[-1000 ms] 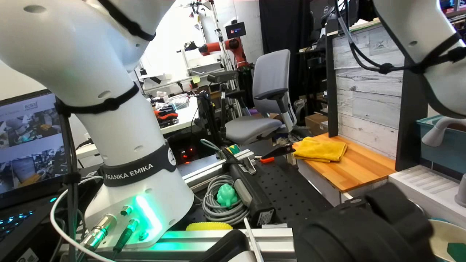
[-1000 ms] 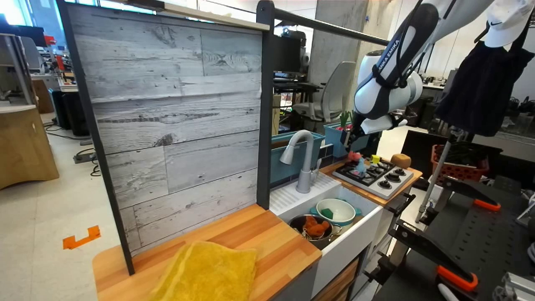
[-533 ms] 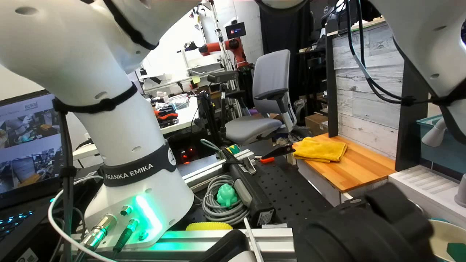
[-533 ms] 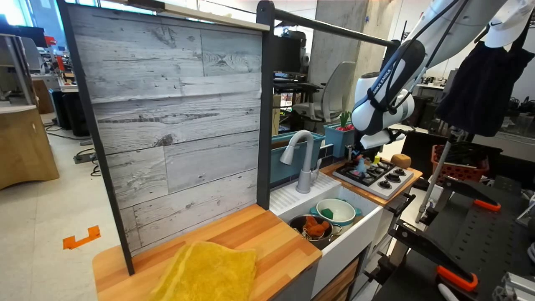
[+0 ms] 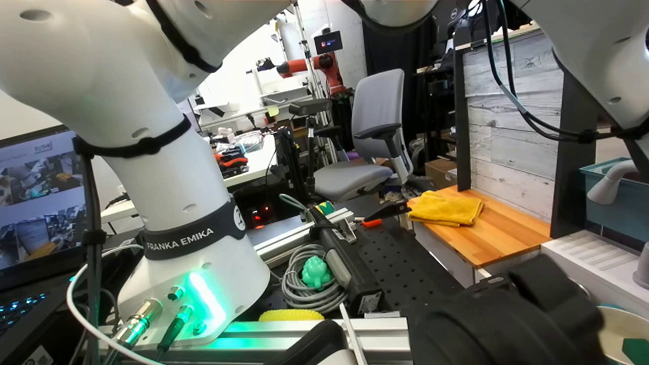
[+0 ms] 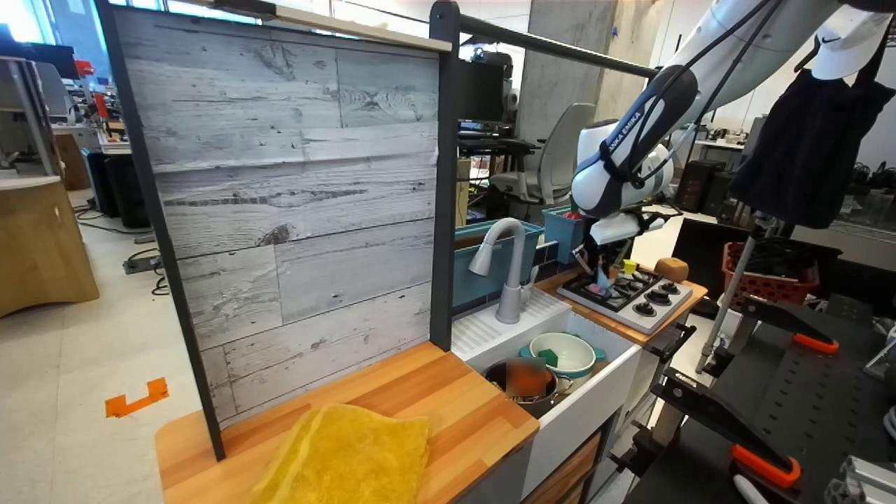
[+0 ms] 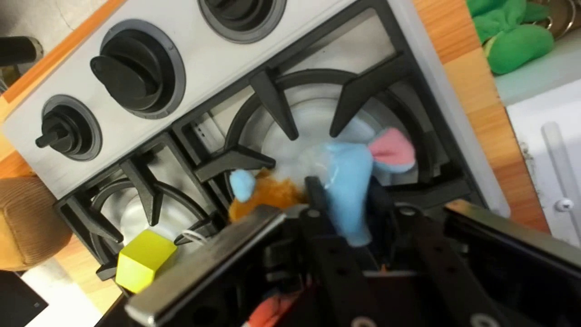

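Hangs low over a small stove in the wrist view, with the black gripper closed around part of a light-blue plush toy, slightly blurred between the two fingertips. Right over the larger burner, that toy; cannot tell whether touching it.

To the right of the grip, a pink ear-like flap edged in blue; to the left, a tuft of orange fur beside a small blue tip; hard to tell whether all one toy. Lower down, mostly hidden behind the gripper, a pinkish-red shape. Farther left, at the smaller burner, a bright yellow block. At the far left, a brown, rounded object; at the upper right, past a strip of wooden counter, a green plush toy.

In an exterior view, shows the white robot arm slanting down to the stove from the upper right. Nearer, includes a gray faucet beside a white sink, with a dark pot and a pale bowl inside. In both exterior views, a yellow cloth on a wooden top.
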Robot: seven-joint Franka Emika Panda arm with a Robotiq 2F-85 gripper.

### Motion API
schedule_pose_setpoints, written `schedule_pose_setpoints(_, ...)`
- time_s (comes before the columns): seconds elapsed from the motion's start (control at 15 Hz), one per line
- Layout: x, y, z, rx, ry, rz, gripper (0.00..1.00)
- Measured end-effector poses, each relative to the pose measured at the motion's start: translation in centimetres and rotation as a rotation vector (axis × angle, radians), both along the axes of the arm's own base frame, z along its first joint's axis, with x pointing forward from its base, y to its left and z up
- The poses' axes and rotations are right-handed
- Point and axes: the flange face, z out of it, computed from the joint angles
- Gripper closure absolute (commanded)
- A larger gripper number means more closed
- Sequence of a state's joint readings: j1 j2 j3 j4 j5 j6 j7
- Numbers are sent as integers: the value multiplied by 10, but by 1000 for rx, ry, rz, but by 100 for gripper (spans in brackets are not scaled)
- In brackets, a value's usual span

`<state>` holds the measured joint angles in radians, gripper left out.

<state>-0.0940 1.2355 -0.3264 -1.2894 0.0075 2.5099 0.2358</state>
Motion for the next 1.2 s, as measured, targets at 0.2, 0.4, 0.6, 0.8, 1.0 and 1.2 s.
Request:
schedule_pose_setpoints(0.2,3,-5,6,2,0,-13,98)
schedule_pose_setpoints(0.4,5,-8,16,-1,-16,-10,98)
schedule_pose_setpoints(0.6,0,3,36,51,-44,48,98)
schedule_pose_setpoints(0.8,-10,38,54,163,-72,140,98)
schedule_pose_setpoints(1.0,-34,85,50,279,-52,228,98)
schedule_pose_setpoints(1.2,-61,124,26,348,9,269,66)
